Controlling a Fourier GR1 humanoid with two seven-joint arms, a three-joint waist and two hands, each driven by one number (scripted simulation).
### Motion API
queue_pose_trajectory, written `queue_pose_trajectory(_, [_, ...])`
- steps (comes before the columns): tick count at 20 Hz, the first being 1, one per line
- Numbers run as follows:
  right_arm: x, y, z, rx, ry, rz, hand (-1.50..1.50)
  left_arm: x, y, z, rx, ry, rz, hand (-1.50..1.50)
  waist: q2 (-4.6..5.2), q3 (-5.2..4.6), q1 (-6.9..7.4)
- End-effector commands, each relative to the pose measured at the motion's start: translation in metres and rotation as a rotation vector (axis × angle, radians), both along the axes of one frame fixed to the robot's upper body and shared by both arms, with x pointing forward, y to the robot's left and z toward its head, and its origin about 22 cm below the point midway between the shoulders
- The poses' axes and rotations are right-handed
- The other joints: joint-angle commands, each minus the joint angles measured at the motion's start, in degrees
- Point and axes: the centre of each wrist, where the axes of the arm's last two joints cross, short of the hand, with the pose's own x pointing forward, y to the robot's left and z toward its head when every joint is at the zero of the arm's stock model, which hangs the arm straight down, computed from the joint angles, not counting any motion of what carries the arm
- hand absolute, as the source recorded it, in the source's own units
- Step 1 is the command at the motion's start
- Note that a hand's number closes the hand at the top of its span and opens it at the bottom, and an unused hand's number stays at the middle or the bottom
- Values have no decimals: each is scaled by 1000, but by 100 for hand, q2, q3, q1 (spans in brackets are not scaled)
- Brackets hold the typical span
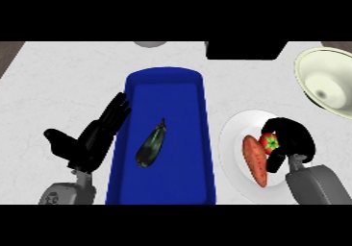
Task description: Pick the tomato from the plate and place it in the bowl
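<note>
The fingers (291, 129) of the right hand (301, 141) are curled around the tomato (270, 141), which is on the white plate (235, 129), beside a sweet potato (255, 160). The cream bowl (310, 65) stands apart, beyond the plate. An eggplant (151, 144) lies in the blue tray (196, 115). The left hand (94, 137) rests open beside the tray. No writing is legible.

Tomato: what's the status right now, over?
Right hand curled round tomato on plate. Left hand open, resting beside blue tray. Bowl beyond; nothing between, over.
</note>
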Motion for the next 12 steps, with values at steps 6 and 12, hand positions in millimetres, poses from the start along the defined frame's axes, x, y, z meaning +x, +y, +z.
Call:
queue_pose_trajectory(6, [6,8,-30,-19,-8,67,150,5,21,10,9,-4,-5,0,46,54,19])
queue_pose_trajectory(12, [4,13,-1,-110,-90,58,150,-8,5,7,6,-3,-5,0,35,53,5])
